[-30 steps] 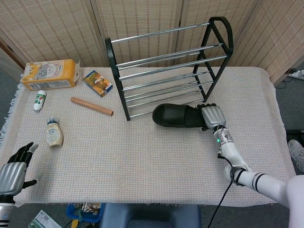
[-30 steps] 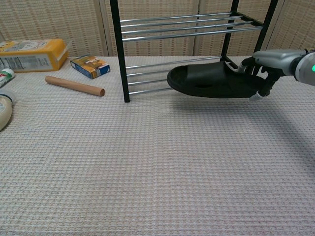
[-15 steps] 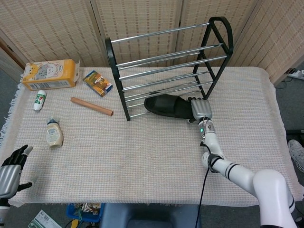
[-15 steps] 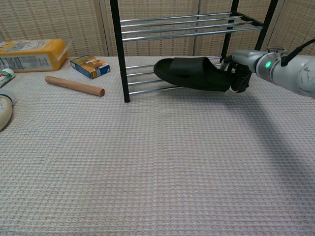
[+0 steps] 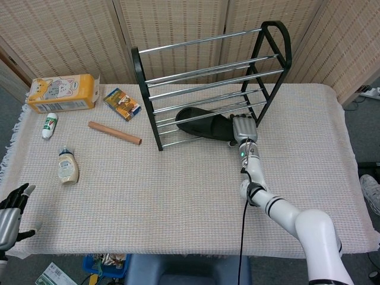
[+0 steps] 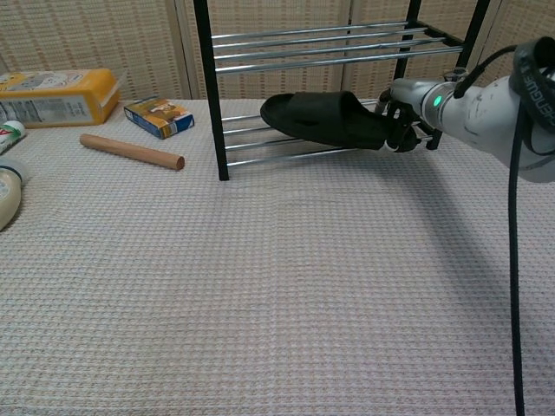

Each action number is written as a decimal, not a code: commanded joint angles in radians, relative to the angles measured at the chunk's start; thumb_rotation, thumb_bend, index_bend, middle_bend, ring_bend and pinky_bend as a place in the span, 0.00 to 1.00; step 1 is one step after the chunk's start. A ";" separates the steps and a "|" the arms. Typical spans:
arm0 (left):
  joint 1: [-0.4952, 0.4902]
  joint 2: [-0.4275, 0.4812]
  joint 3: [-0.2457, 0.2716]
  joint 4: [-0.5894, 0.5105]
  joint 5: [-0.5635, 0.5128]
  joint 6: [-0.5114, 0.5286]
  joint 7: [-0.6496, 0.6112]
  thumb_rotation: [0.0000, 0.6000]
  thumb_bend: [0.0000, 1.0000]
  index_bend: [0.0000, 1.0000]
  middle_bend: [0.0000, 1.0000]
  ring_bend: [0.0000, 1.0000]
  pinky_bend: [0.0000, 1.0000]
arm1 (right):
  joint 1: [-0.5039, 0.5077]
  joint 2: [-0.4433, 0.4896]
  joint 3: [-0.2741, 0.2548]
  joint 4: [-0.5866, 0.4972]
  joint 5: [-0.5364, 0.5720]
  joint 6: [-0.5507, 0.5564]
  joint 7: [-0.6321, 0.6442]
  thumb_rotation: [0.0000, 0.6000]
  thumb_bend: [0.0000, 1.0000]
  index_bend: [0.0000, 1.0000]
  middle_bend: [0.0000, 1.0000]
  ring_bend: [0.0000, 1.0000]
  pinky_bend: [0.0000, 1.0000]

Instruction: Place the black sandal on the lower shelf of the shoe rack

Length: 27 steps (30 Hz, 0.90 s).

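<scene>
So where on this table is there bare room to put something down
The widest bare cloth lies in front of the shoe rack, across the table's middle and near edge. The left side is crowded: carton, tube, bottle, box, stick. The right hand and sandal fill the rack's lower shelf.

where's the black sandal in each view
Head view: black rubber sandal sits centre, among the lower rails of the black-framed chrome shoe rack, gripped by the right hand.
Chest view: upper centre, over the lower rails.
Shared landmark: the rack's black front post.
</scene>
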<state>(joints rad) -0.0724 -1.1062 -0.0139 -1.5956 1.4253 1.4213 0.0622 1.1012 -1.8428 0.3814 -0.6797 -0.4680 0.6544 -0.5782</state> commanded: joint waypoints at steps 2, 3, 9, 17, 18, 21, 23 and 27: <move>0.001 0.000 0.000 0.000 0.000 0.000 -0.003 1.00 0.26 0.10 0.07 0.10 0.24 | 0.010 -0.012 0.010 0.035 0.018 -0.049 -0.007 1.00 0.28 0.00 0.08 0.03 0.10; 0.001 0.000 0.000 0.000 0.000 0.001 -0.004 1.00 0.26 0.10 0.07 0.10 0.24 | 0.011 -0.009 0.011 0.035 0.026 -0.064 -0.010 1.00 0.19 0.00 0.04 0.01 0.07; 0.002 -0.003 0.000 -0.001 0.001 -0.001 -0.002 1.00 0.26 0.10 0.07 0.10 0.24 | -0.001 0.012 0.000 0.009 -0.002 -0.080 0.009 1.00 0.01 0.00 0.00 0.00 0.04; -0.005 -0.005 0.000 -0.010 0.006 -0.009 0.009 1.00 0.26 0.10 0.07 0.10 0.24 | -0.044 0.061 -0.046 -0.052 -0.046 -0.056 0.008 1.00 0.02 0.00 0.02 0.00 0.04; -0.005 -0.005 0.000 -0.011 0.006 -0.009 0.010 1.00 0.26 0.10 0.07 0.10 0.24 | -0.048 0.066 -0.051 -0.057 -0.046 -0.054 0.005 1.00 0.04 0.00 0.03 0.00 0.04; -0.006 -0.005 0.000 -0.015 0.006 -0.010 0.015 1.00 0.26 0.10 0.07 0.10 0.24 | -0.058 0.080 -0.062 -0.069 -0.039 -0.053 -0.005 1.00 0.07 0.00 0.06 0.00 0.04; -0.007 -0.005 0.000 -0.018 0.007 -0.011 0.017 1.00 0.26 0.10 0.07 0.10 0.24 | -0.062 0.085 -0.070 -0.073 -0.031 -0.055 -0.013 1.00 0.08 0.00 0.09 0.00 0.04; -0.006 -0.002 0.000 -0.024 0.005 -0.010 0.023 1.00 0.26 0.10 0.07 0.10 0.24 | -0.069 0.089 -0.086 -0.076 -0.026 -0.057 -0.023 1.00 0.08 0.00 0.14 0.00 0.04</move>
<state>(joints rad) -0.0783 -1.1085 -0.0136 -1.6198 1.4301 1.4111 0.0848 1.0328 -1.7541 0.2963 -0.7556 -0.4950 0.5973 -0.5999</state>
